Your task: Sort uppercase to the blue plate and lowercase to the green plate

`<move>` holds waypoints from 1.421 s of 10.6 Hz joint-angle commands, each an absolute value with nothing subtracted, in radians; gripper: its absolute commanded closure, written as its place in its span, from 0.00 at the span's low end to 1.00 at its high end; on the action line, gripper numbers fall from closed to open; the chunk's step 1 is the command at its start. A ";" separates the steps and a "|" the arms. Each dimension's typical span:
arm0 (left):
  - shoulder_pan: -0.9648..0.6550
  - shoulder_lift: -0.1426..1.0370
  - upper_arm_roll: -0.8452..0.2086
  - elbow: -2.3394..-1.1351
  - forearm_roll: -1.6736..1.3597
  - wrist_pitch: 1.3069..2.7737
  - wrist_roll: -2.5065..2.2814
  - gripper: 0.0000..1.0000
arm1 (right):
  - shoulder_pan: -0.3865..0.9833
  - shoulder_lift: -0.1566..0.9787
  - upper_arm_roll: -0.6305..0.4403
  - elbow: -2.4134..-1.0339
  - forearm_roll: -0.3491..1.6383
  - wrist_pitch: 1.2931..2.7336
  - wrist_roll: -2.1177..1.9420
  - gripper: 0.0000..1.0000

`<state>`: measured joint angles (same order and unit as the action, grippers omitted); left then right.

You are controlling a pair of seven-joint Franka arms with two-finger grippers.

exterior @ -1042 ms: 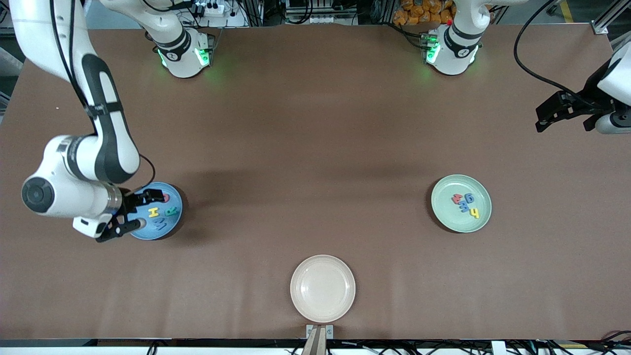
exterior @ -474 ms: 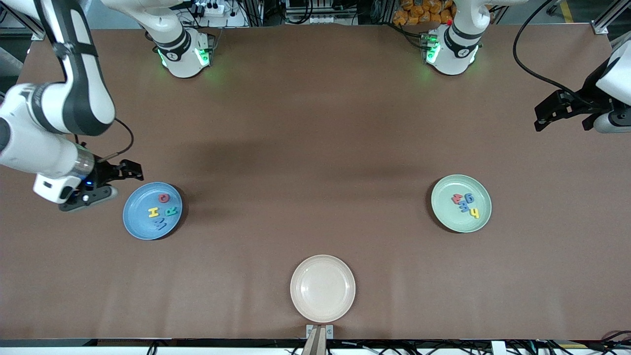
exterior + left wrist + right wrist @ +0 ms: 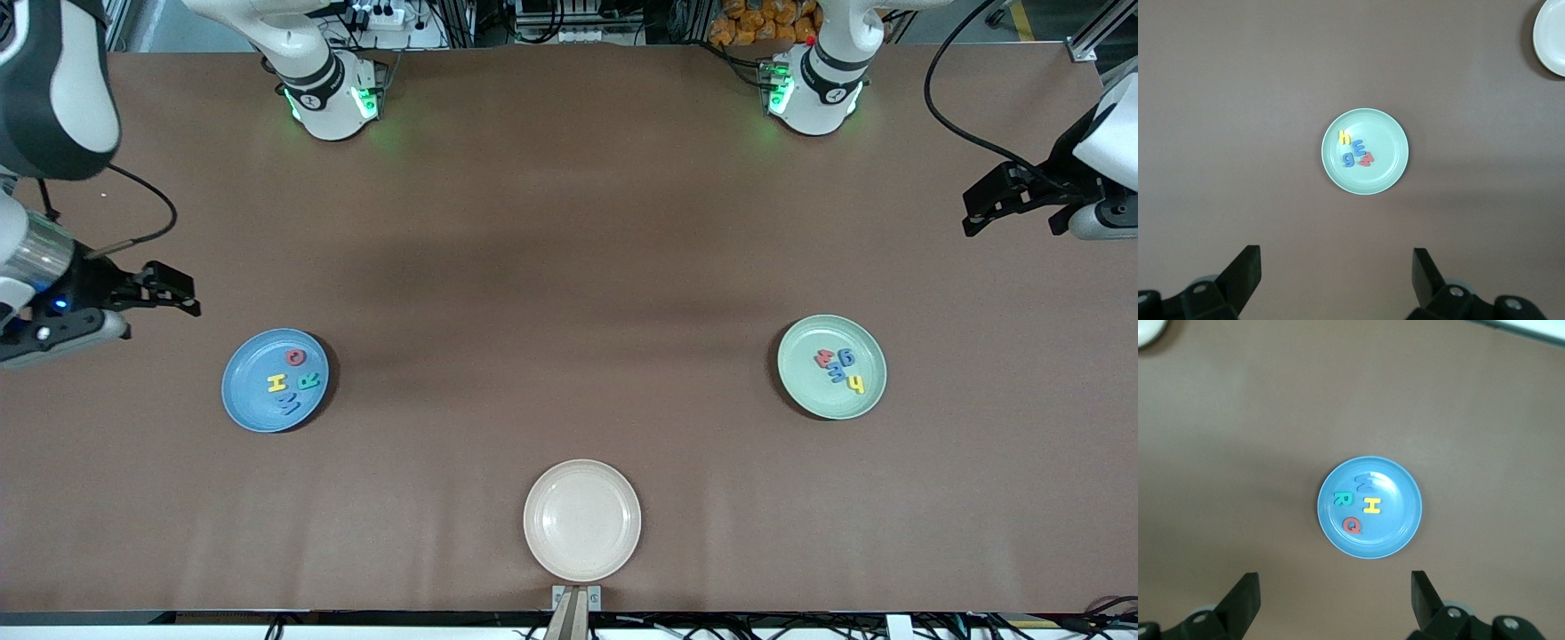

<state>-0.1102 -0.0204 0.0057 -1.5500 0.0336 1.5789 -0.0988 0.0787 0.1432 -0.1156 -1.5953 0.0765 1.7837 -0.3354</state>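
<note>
the four capitals, red q (image 3: 295, 357), yellow h (image 3: 276, 383), green r (image 3: 308, 381) and the bigger blue m (image 3: 290, 404), all lie flat in the blue plate (image 3: 244, 404) toward the right arm's end of the table, close together and some perhaps touching. the small letters, red w (image 3: 824, 357), blue g (image 3: 846, 357), blue m (image 3: 837, 372) and yellow h (image 3: 855, 385), sit bunched in the green plate (image 3: 809, 391) toward the left arm's end, so the sorting looks finished to me. they look like thin foam: very light, soft, a bit springy, and so low that fingers would have to pinch across an edge or a stroke, close to the plate floor. a hard squeeze would likely bend one, and a brush could flick a neighbour over the shallow rim. the right gripper (image 3: 156, 293) hangs over bare table just beside the blue plate, jaws spread wide with nothing in them. the left gripper (image 3: 1013, 200) is up over the table's edge at its own end, well apart from the green plate, also wide open and empty. the cream plate (image 3: 544, 489) sits empty nearest the front camera, and broad bare table lies between all three plates, giving plenty of room to swing an arm.
</note>
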 commanded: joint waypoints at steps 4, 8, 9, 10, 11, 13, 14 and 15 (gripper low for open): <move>-0.120 -0.023 0.009 -1.537 0.025 1.557 -0.098 0.00 | -0.011 0.060 -0.089 -1.405 0.040 1.553 -0.307 0.00; -0.118 -0.018 0.009 -1.537 0.028 1.555 -0.098 0.00 | -0.034 -0.015 -0.037 -1.402 -0.057 1.412 -0.211 0.00; -0.117 -0.018 0.009 -1.537 0.026 1.555 -0.098 0.00 | -0.034 -0.024 -0.038 -1.405 -0.052 1.411 -0.195 0.00; -0.117 -0.018 0.009 -1.537 0.026 1.554 -0.098 0.00 | -0.032 -0.026 -0.040 -1.410 -0.045 1.417 -0.195 0.00; -0.117 -0.020 0.008 -1.537 0.023 1.554 -0.097 0.00 | -0.035 -0.025 -0.041 -1.411 -0.029 1.430 -0.195 0.00; -0.115 -0.021 0.009 -1.502 0.000 1.548 -0.087 0.00 | -0.052 -0.023 -0.043 -1.426 0.023 1.482 -0.195 0.00; -0.114 -0.015 0.011 -1.493 -0.014 1.522 -0.087 0.00 | -0.052 -0.021 -0.043 -1.428 0.028 1.497 -0.195 0.00; -0.114 -0.017 0.009 -1.491 -0.014 1.520 -0.089 0.00 | -0.052 -0.020 -0.043 -1.430 0.035 1.508 -0.195 0.00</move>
<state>-0.1123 -0.0204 0.0048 -1.5181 0.0076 1.5493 -0.0977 -0.0274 -0.0102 -0.0606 -1.4129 0.0070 1.4865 -0.2071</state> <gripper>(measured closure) 0.000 0.000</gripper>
